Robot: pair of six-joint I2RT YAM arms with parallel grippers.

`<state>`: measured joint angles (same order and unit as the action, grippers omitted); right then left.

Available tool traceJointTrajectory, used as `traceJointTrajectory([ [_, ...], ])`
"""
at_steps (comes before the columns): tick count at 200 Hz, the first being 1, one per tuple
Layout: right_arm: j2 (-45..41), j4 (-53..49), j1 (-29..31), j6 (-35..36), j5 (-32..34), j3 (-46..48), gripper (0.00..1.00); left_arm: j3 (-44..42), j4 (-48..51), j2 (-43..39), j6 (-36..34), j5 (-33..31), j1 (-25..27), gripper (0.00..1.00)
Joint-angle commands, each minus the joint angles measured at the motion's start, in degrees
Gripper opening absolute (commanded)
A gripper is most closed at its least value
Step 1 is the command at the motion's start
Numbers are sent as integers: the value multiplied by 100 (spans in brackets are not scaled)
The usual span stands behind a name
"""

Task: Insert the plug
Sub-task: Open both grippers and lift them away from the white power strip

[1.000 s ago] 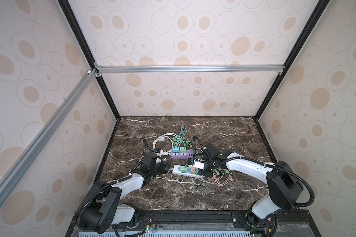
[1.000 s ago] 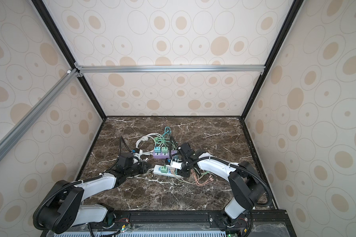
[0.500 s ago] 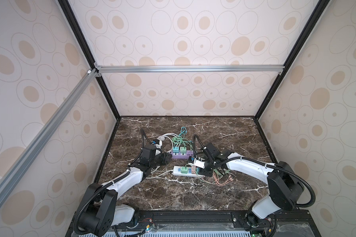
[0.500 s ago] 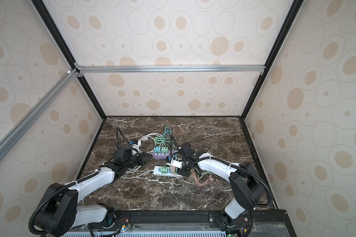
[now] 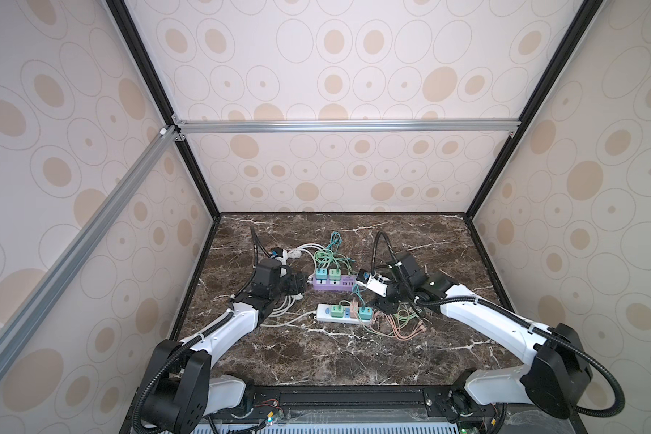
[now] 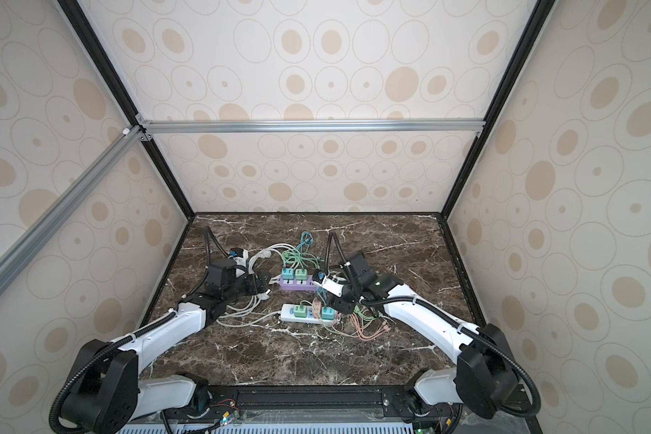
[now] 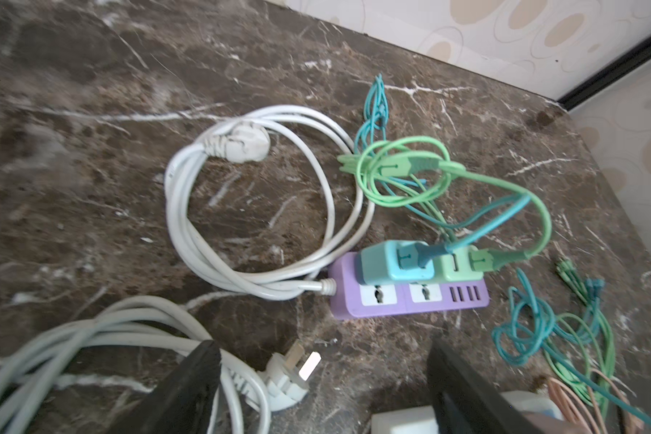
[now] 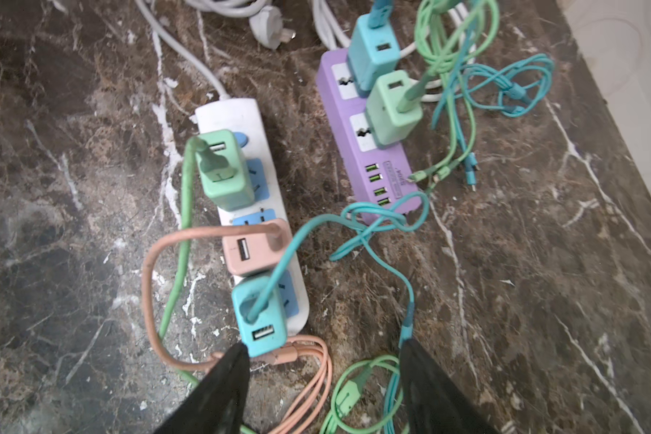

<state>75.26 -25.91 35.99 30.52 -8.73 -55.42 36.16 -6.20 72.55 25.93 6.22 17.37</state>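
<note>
1. Between the fingers of the right gripper nothing is pinched. The jaws stand spread. One fingertip sits at the lower corner of the teal adapter, but I cannot tell whether it touches or is just clear.
2. That teal adapter, which I judge to be the task's plug, stands upright in the end socket of the white power strip. It is next to the pink adapter, and the green adapter is further along. It looks fully seated, so a spread, empty grip fits an insertion that seems done.
3. Over on the other side, the left gripper also has its jaws wide apart and holds nothing. A loose white plug lies on the marble tabletop under the gap, and its cable runs past one finger.
4. This gripper hovers near the purple power strip, apart from the white strip, so it braces neither.
5. Thin charging cables trail loosely around both strips and could snag a finger.
</note>
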Motion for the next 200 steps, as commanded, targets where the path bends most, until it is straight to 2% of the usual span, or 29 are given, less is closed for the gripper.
traceJointTrajectory([
  [1,-338,185,-194,-221,-11,234,69,175,-73,-67,-346,-813,-131,92],
  [24,-738,710,-340,-457,109,551,76,6,-549,23,-525,-1244,-214,95],
  [70,-1080,1880,-688,-1039,1304,1080,80,-205,-1301,351,-1202,-2234,-356,98],
  [103,-1213,2587,-1264,-1728,2067,1460,81,-612,-2234,345,-1430,-2491,-606,99],
  [121,-1331,3092,-1632,-2033,2404,1822,85,-825,-2690,307,-1564,-2607,-793,99],
  [150,-1276,3877,-2210,-2488,2504,2413,90,-1358,-3834,378,-1766,-2687,-1070,99],
  [172,-1110,4299,-2416,-2757,2597,2725,94,-1735,-4649,618,-1776,-2617,-1256,99],
  [200,-977,5015,-2490,-2767,2775,3139,98,-1818,-5012,859,-1823,-2512,-1432,99],
])
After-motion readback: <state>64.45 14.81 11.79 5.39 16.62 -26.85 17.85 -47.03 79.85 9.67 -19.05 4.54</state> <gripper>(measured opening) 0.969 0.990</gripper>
